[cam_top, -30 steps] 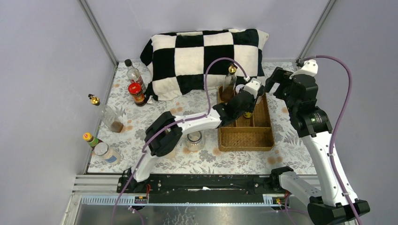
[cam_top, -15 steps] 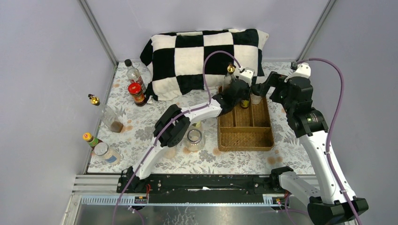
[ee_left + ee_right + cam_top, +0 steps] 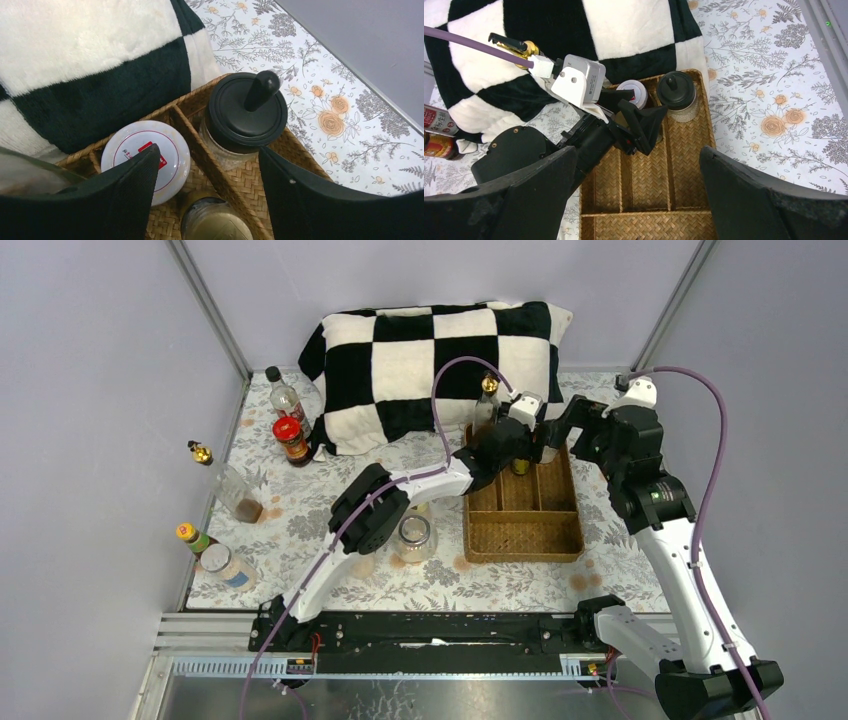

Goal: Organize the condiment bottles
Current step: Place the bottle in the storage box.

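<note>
I've run the left arm point(image 3: 420, 483) on to the tray's point(image 3: 523, 538) far end. The bottle point(image 3: 216, 222) sits beside the white-lid jar point(image 3: 146, 157) and black-lid jar point(image 3: 246, 112), packing tight. Left jaws spread, seemingly let go. Right jaws wide, empty.

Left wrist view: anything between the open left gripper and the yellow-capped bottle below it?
Nothing visible. The yellow-capped bottle stands in the wicker tray right under the open left gripper; the white-lidded jar and black-lidded jar stand farther back, not between them.
</note>
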`<state>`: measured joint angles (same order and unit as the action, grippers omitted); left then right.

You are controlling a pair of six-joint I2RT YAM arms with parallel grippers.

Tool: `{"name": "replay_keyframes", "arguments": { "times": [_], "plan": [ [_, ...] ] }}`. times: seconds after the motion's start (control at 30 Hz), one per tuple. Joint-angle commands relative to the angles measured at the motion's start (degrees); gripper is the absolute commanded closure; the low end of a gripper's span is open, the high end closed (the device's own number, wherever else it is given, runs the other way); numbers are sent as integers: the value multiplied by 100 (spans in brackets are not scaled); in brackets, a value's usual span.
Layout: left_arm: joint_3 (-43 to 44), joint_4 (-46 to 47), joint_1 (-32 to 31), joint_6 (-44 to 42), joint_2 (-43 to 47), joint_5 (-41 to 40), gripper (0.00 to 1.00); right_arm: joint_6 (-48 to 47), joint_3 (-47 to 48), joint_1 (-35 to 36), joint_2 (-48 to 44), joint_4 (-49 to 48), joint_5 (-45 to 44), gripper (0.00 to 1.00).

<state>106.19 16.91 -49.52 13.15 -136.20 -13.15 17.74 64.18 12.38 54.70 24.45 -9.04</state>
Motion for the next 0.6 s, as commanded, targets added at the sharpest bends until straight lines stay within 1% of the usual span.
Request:
{"name": "replay_keyframes", "arguments": {
  "times": [0.0,0.13,0.27,0.4,0.47,0.57],
  "plan": [
    [-247,380,-12,22,334,-11,23,63,-52,27,-28,-221,216,0],
    [-317,316,-13,-33,591,-17,22,72,-99,27,-44,-201,252,0],
    [-340,98,-96,-220,1099,-51,22,83,-159,27,-144,-142,273,0],
    [-333,-416,-263,-358,1732,-222,21,123,-162,27,-277,28,390,0],
    [-539,-711,-410,-371,2170,-505,21,149,-140,26,-331,141,546,0],
    [-1237,-957,-489,-161,3080,-761,22,231,-70,27,-383,322,879,0]
  ]
}}
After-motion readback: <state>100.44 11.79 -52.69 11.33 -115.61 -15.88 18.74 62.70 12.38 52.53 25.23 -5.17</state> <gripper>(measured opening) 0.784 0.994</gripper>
